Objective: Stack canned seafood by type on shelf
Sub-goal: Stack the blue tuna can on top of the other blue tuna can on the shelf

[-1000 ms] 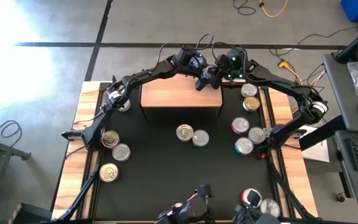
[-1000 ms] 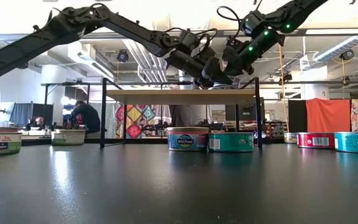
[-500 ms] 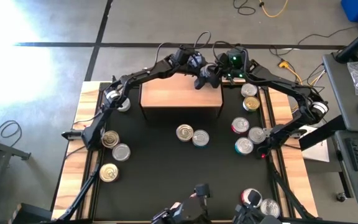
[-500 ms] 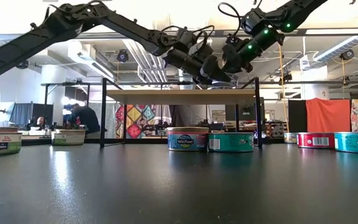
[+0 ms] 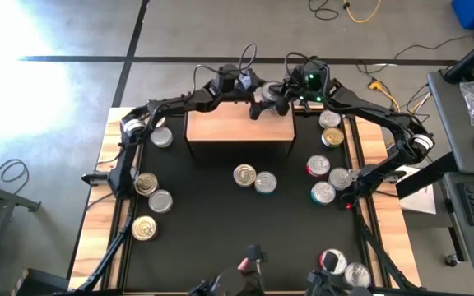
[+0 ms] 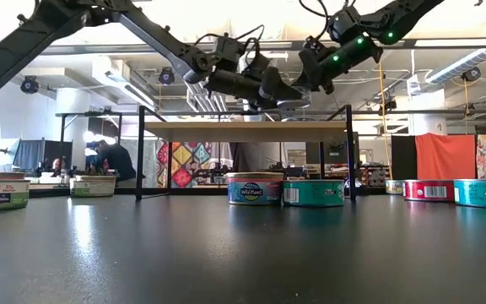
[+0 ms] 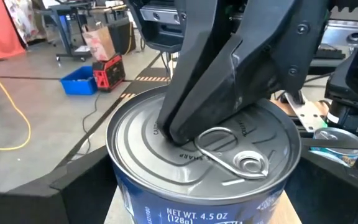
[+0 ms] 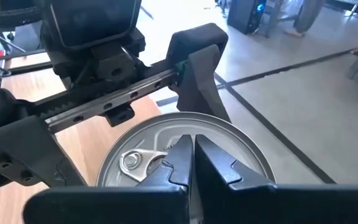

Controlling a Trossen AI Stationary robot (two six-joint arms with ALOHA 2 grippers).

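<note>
Up over the shelf (image 5: 239, 128), toward its right rear corner, both arms meet around one tin (image 7: 204, 155). The left gripper (image 5: 259, 105) has its fingers spread wide on either side of this blue-labelled, silver-lidded tin, holding it by the sides above the shelf. The right gripper (image 8: 188, 163), its fingers closed tight together, presses its tips down on the tin's lid (image 8: 185, 149) beside the pull ring (image 7: 238, 158).

The other tins lie on the black bench (image 5: 220, 222) around the shelf: two tins (image 5: 254, 178) just in front of it, a cluster (image 5: 327, 177) to its right, two more (image 5: 330, 127) beside its right rear corner, and several (image 5: 151, 193) to its left. In the low view the two front tins (image 6: 285, 191) stand side by side beneath the shelf's top.
</note>
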